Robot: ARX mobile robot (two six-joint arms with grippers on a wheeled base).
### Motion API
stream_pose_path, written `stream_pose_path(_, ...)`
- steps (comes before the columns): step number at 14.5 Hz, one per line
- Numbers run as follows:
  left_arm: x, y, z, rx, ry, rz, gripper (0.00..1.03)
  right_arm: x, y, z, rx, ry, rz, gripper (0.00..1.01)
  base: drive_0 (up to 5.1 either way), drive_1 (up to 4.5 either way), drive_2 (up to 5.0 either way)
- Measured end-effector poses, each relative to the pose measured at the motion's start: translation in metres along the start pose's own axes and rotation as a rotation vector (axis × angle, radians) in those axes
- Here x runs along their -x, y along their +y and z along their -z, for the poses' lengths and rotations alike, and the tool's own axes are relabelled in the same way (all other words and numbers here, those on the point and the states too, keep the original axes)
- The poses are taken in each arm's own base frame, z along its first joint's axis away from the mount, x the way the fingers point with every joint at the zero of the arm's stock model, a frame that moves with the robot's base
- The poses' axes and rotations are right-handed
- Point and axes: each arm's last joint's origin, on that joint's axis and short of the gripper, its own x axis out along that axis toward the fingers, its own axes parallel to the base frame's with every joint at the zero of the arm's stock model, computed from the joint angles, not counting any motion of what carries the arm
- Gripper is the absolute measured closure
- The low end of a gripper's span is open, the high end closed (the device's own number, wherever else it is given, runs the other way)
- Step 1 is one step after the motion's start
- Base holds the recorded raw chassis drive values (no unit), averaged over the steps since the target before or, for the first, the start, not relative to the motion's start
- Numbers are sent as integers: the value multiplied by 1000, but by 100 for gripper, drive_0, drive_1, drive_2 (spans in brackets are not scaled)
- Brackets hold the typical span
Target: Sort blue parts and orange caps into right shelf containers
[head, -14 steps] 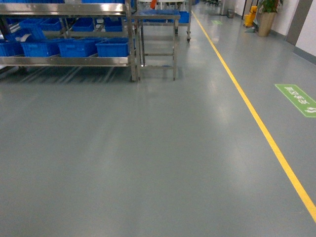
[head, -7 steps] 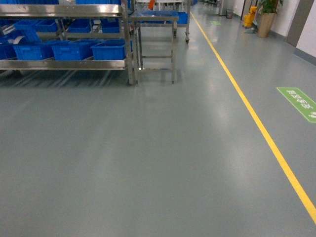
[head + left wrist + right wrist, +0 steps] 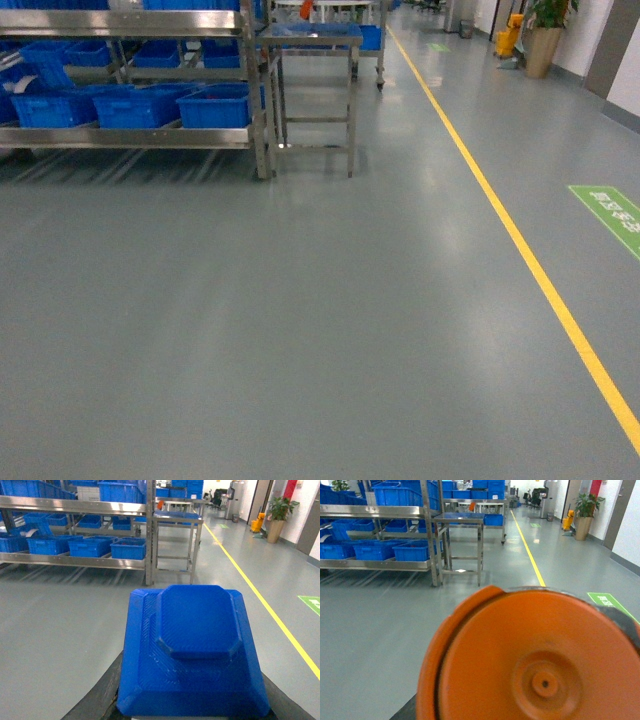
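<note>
one blue part, one orange cap

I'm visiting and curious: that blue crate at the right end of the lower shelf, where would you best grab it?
Probably by the thick front rim of the blue crate, coming from the aisle side. It sits open-topped near the front edge of the lower shelf, and the upper shelf would likely block a straight-down approach.

A: Blue part?
B: Fills the left wrist view. Stepped block, octagonal raised top, ridged sloped sides.
A: Orange cap?
B: Close up in the right wrist view, round face toward camera, small centre boss.
A: Crates?
B: Blue crates in a row on the low steel shelf, upright, open-topped.
</note>
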Motion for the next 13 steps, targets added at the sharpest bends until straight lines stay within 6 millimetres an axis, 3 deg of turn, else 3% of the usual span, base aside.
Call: stream_pose_path(13, 0, 0, 0, 0, 1, 1, 62, 0, 0, 0, 0, 2, 0, 57, 0, 409, -410)
